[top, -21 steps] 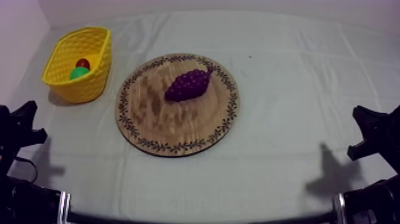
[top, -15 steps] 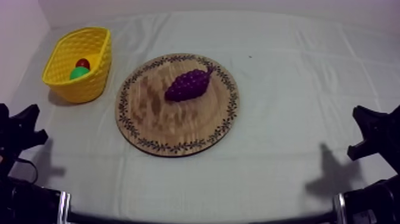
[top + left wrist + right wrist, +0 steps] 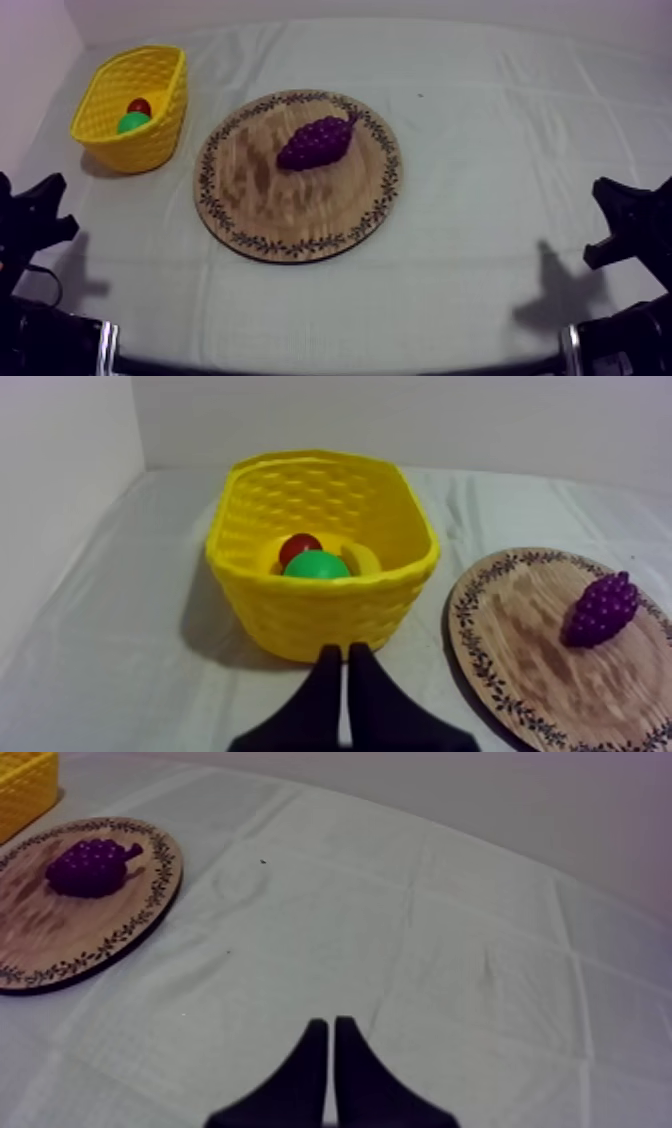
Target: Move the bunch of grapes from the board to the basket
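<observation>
A purple bunch of grapes (image 3: 318, 142) lies on the round wooden board (image 3: 250, 200), toward its far side. The yellow basket (image 3: 160, 128) stands at the table's far left, holding a small red fruit (image 3: 140, 106) and a green fruit (image 3: 131, 123). My left gripper (image 3: 344, 658) is shut, its fingers together as a wedge just in front of the basket (image 3: 300, 621); the grapes (image 3: 600, 609) lie off to its side. My right gripper (image 3: 331, 1030) is shut over bare cloth, far from the grapes (image 3: 90, 867). Both arms rest low, left (image 3: 35, 215) and right (image 3: 625, 220).
A yellow fruit (image 3: 362, 557) lies inside the basket behind the green one (image 3: 317, 565). A wall runs along the table's far and left edges. Bare cloth stretches to the right of the board (image 3: 100, 932).
My left arm has shifted slightly lower and leftward at the table's left edge. Nothing else has moved.
</observation>
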Available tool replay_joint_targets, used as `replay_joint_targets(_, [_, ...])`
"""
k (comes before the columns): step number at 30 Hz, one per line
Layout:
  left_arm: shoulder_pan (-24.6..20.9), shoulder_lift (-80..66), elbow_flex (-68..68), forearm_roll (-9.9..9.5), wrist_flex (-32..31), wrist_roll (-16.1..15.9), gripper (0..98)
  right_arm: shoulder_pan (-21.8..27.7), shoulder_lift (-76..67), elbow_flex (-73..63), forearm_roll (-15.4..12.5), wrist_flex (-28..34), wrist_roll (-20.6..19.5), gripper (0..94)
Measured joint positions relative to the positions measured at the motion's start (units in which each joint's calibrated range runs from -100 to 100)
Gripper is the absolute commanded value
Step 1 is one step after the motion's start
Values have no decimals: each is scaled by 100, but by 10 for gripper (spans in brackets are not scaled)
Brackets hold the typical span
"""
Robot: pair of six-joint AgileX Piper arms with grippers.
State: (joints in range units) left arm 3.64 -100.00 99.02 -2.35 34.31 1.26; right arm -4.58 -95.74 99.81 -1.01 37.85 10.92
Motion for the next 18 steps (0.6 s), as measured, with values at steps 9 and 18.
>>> replay_joint_targets(9, [12,495,-391,46,-80,-216,0,0,0,0,0,0,0,4])
replay_joint_targets(18, [173,1831,-1994,101,614,-457,0,0,0,0,0,0,0,4])
